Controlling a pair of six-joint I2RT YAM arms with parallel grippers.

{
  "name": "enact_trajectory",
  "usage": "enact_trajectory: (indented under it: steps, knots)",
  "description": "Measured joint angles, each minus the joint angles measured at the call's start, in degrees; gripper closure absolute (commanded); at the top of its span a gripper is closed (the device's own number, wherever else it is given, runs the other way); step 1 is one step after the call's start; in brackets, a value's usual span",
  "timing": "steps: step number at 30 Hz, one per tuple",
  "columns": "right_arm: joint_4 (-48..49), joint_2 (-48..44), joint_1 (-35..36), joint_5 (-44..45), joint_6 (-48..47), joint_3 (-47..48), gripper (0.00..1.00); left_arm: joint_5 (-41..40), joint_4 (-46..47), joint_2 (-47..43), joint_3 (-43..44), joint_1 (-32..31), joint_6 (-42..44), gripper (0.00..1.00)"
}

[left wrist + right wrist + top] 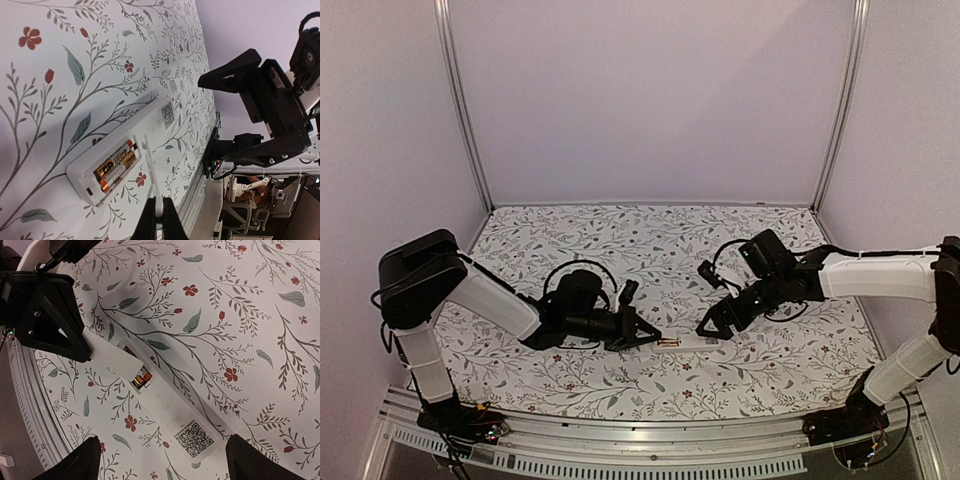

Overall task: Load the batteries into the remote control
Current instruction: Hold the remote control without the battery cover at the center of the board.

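Observation:
The white remote control (135, 130) lies face down on the floral cloth, QR label up, with its battery compartment open. Two coppery-gold batteries (116, 164) lie side by side inside it. My left gripper (158, 202) is shut on the thin white battery cover (150, 170), held on edge just beside the compartment. In the right wrist view the cover (112, 362) overlaps most of the compartment, and only the batteries' ends (141, 380) show. My right gripper (167, 465) is open and empty, hovering over the remote's (175, 420) label end. From the top, both grippers (650, 338) (708, 325) flank the remote (688, 344).
The floral cloth (650, 250) covers the table. A metal rail (640, 440) runs along the near edge, close to the remote. Plain walls and frame posts (465, 110) enclose the back and sides.

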Motion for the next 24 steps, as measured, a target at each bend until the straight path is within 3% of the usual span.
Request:
enact_trajectory:
  steps: [12,24]
  knots:
    - [0.3,8.5,1.9,0.5,-8.3,3.3,0.20,0.7,-0.8,1.5,0.9,0.0,-0.7,1.00]
    - [0.5,13.6,3.4,-1.8,-9.5,3.5,0.28,0.9,-2.1,1.7,1.8,-0.2,-0.7,1.00]
